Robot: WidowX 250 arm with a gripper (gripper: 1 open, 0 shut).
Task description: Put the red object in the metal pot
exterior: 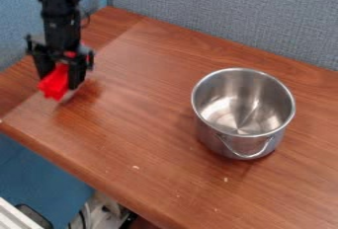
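The red object (pixel 54 83) is a bright red plastic piece clamped between the black fingers of my gripper (pixel 59 75), which points straight down at the table's left end. It hangs slightly above the wood, with a blurred shadow under it. The gripper is shut on it. The metal pot (pixel 243 112) is a shiny round steel pot standing upright at the right of the table, its inside bare, a small handle on its near side. The pot is far to the right of the gripper.
The brown wooden table (pixel 145 105) runs diagonally; its left corner and front edge lie close to the gripper. A blue-grey wall panel (pixel 224 11) stands behind the table. Cables and clutter show below the front edge.
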